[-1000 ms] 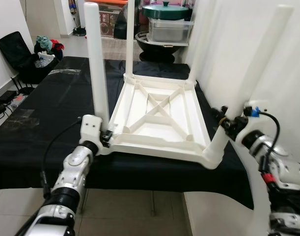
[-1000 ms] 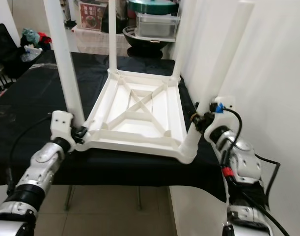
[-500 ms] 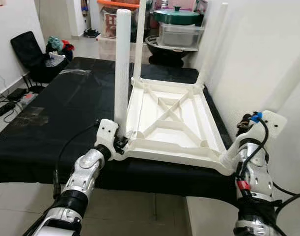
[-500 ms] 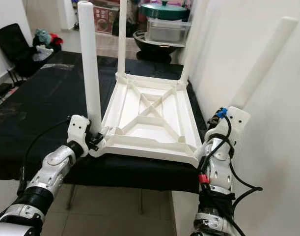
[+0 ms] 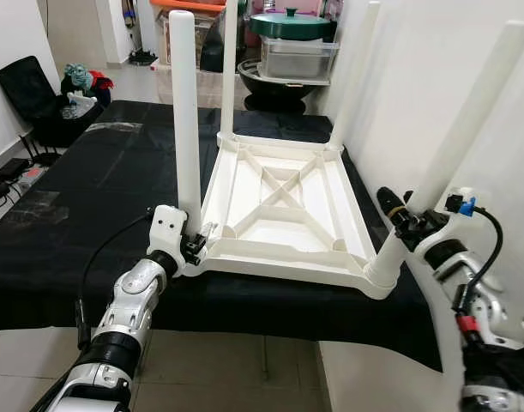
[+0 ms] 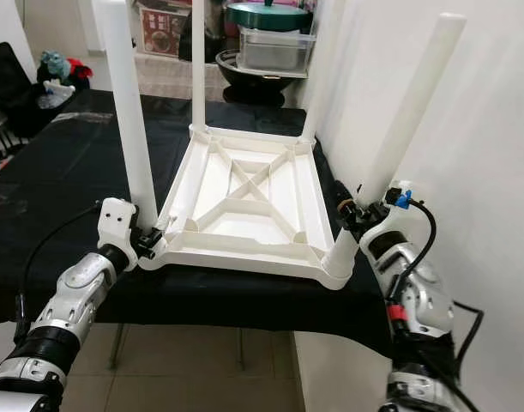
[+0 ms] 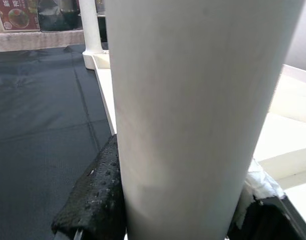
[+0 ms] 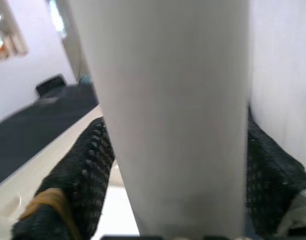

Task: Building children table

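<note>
Lower right: near-right leg [image 5: 450, 146] now less tilted, nearly seated. Right gripper [image 5: 399, 225] and left gripper [image 5: 191, 249] each clamped round a leg of the table [image 5: 279, 202].

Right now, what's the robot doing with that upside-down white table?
Left gripper shut on near-left leg. Right gripper shut on near-right leg. Table upside down on black cloth. White wall close on the right.

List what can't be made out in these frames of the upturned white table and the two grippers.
- Left gripper: in the left wrist view, the near-left leg hides the gap between its jaws.
- Right gripper: the near-right leg hides the gap likewise; that view is blurred.
- Far-left leg: top cut off by the frame edge.
- Table: its top face is hidden against the black cloth.
</note>
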Robot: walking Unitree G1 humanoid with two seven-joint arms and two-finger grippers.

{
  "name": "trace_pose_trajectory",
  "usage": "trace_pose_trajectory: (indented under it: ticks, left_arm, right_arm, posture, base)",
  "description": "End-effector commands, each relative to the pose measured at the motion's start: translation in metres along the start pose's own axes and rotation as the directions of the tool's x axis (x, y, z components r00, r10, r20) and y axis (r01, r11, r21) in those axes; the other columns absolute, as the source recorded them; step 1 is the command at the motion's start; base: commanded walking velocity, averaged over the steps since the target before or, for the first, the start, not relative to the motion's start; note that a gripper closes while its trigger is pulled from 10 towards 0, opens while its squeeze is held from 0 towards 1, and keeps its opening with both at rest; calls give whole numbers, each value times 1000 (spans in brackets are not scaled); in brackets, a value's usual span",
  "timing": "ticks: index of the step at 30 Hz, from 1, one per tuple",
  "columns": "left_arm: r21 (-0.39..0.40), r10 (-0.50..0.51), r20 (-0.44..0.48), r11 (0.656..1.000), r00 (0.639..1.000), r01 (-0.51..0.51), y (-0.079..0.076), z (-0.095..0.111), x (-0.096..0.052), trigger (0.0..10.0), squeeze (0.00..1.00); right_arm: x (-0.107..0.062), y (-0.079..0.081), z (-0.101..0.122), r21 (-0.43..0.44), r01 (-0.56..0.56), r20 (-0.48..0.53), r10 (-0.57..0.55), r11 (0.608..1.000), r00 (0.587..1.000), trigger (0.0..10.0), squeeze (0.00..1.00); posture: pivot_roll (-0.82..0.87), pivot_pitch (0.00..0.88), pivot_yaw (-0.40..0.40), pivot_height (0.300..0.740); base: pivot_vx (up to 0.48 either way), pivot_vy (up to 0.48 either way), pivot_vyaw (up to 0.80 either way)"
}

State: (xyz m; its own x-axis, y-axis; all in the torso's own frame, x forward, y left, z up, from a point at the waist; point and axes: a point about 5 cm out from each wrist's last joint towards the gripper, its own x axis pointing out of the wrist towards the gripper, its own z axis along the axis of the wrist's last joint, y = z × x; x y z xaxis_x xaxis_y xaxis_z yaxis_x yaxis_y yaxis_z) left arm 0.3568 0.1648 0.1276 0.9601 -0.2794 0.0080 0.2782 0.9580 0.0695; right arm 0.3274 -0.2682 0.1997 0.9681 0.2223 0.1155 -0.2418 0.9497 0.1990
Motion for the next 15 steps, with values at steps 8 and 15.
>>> trace_pose_trajectory:
  ticks: [8, 15]
  left_arm:
    - [-7, 18, -51, 1000, 999, -19, 6, -9, -4, 10000, 0]
    - [-4, 20, -48, 1000, 999, -20, 7, -7, -3, 10000, 0]
  right_arm:
    - [-14, -12, -13, -83, -250, -183, 232, 965, 955, 10000, 0]
    - [-8, -29, -10, -204, -137, -203, 95, 969, 974, 0, 0]
  posture:
    - [24, 0, -96, 740]
    - [24, 0, -95, 740]
  base:
    - [0, 0, 0]
    - [0, 0, 0]
